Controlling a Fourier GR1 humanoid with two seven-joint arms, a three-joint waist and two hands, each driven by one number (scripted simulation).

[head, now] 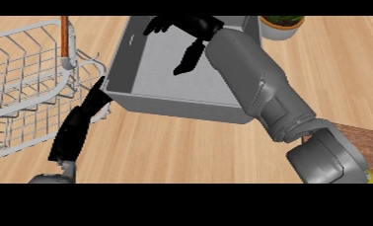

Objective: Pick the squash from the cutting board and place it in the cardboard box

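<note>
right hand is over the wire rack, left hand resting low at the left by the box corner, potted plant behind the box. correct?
One thing is off. The right hand is over the grey box, not the wire rack, which stands left of the box. The head view shows this. The rest holds: the left hand rests low at the left by the box corner, and the potted plant is behind the box.

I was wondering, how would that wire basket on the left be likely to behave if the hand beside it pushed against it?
The wire basket looks like thin open wirework, so it is probably light for its size and would slide on the smooth wooden counter rather than tip. It seems stiff. The left hand's fingers could catch in its gaps.
</note>
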